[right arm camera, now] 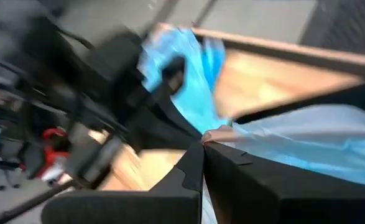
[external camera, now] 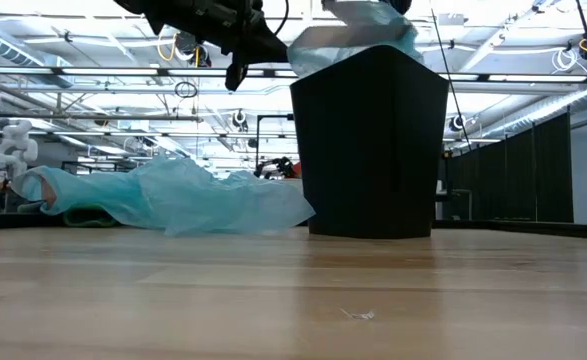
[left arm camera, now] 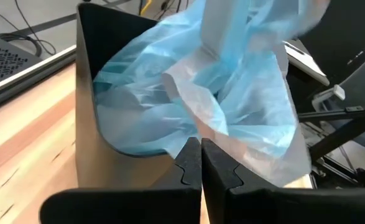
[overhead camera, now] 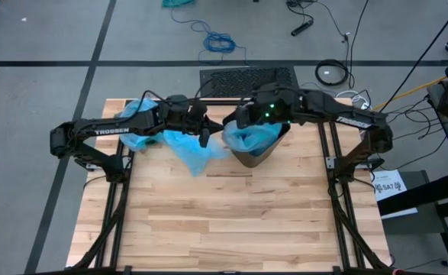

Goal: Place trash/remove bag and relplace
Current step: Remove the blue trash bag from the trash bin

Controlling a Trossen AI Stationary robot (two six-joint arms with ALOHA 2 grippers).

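Low view: wood table, industrial hall behind, ceiling lights.

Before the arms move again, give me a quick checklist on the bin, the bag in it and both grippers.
1. Black trash bin upright on the table: ok.
2. Blue bag in the bin, top bunched above the rim rather than folded over it: not ok.
3. Right gripper shut on that bag's edge well above the bin's rim: ok.
4. Left gripper shut and empty, just left of the bin: ok.
5. Second blue bag lying loose on the table left of the bin, under the left arm: not ok.
6. Trash in either bag: cannot tell.
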